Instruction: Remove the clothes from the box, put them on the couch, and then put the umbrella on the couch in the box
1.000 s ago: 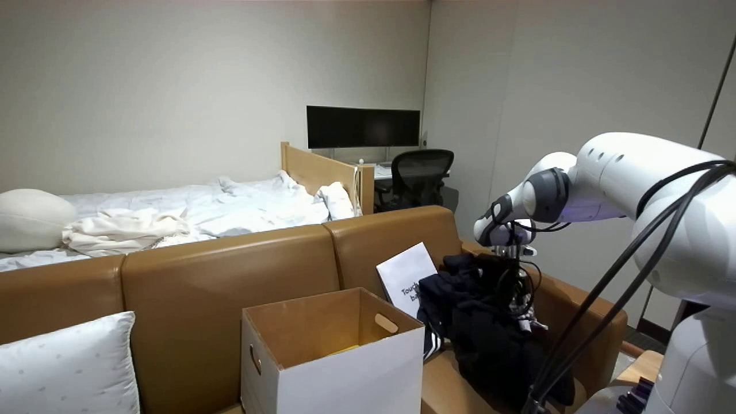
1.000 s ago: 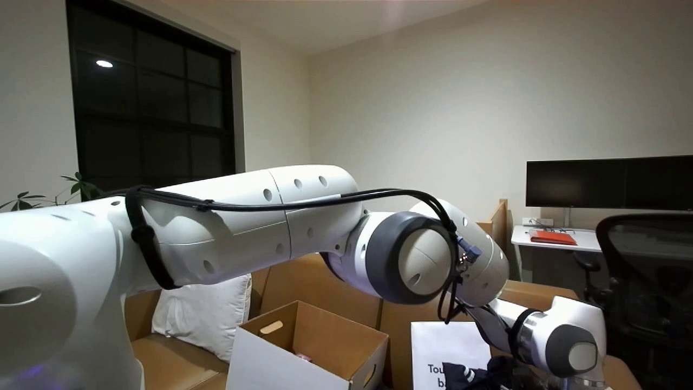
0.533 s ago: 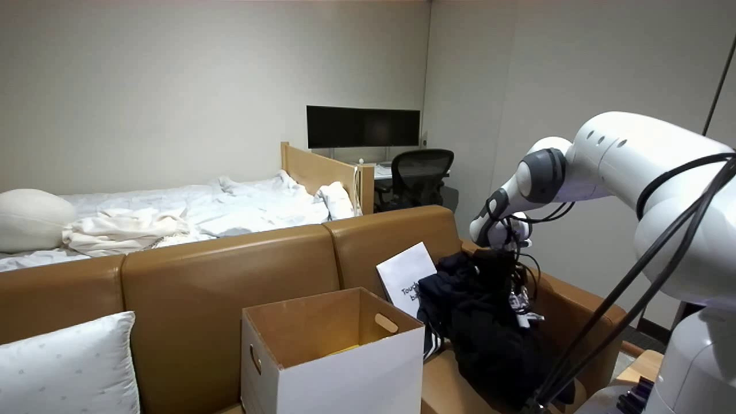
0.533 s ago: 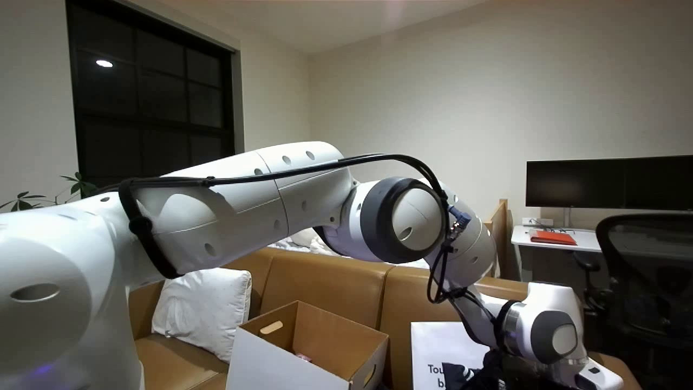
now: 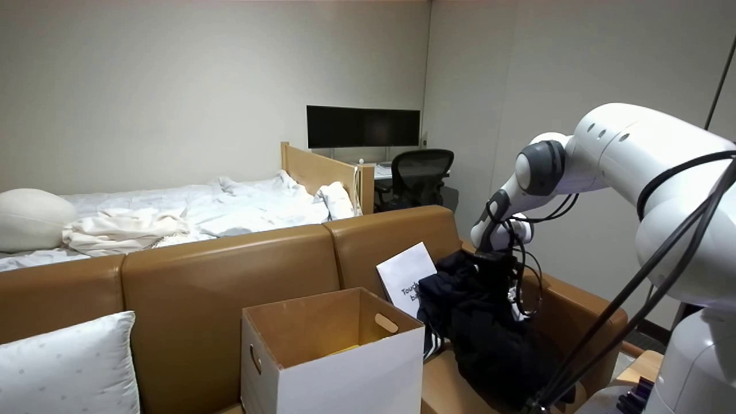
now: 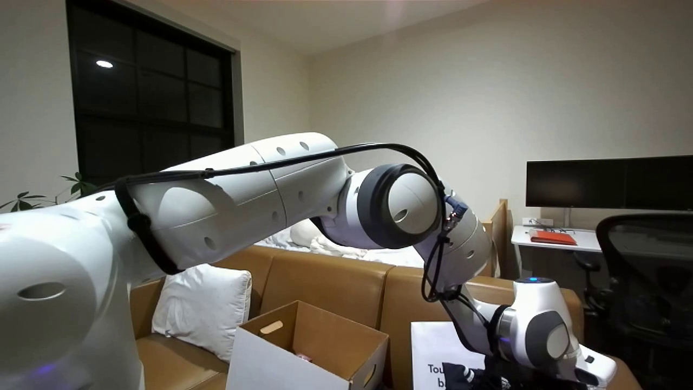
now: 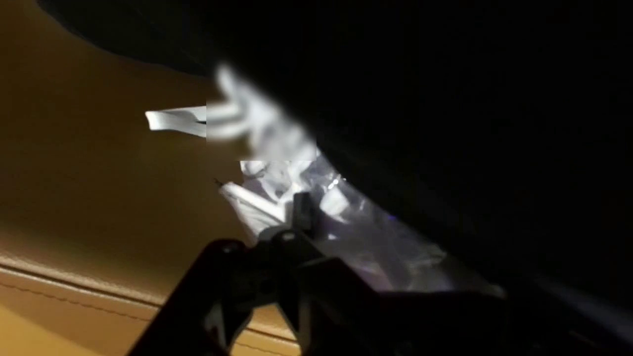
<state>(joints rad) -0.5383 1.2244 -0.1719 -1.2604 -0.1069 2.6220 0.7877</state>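
Clothes of soft black fabric (image 5: 483, 333), in one bulky heap, lie on the long tan-brown leather couch (image 5: 230, 270), and just beside them is the black jointed pincer (image 7: 289, 225). Its fingers (image 7: 302, 212) are dark and stand against some crumpled clear plastic (image 7: 336, 202) with white parts, which runs, in the wrist view, from about eleven round to three o'clock of them; how wide they are apart, and whether they have hold of it, I am not able to say. Beyond it, between one and two o'clock, lies the heap. As I judge, the clothes step is done, and the step in hand is to fetch the umbrella; maybe it is inside this plastic, but I cannot recognise it surely. The next move would call for a firm grip, a lift without pulling fabric along, and then a carry toward nine o'clock in an exterior view, where the white cardboard box (image 5: 351, 376) with brown inside stands. Low in it show a yellow patch (image 5: 345, 349) and, in an exterior view, a small pinkish thing (image 6: 303, 357); the rest of its bottom is hidden.
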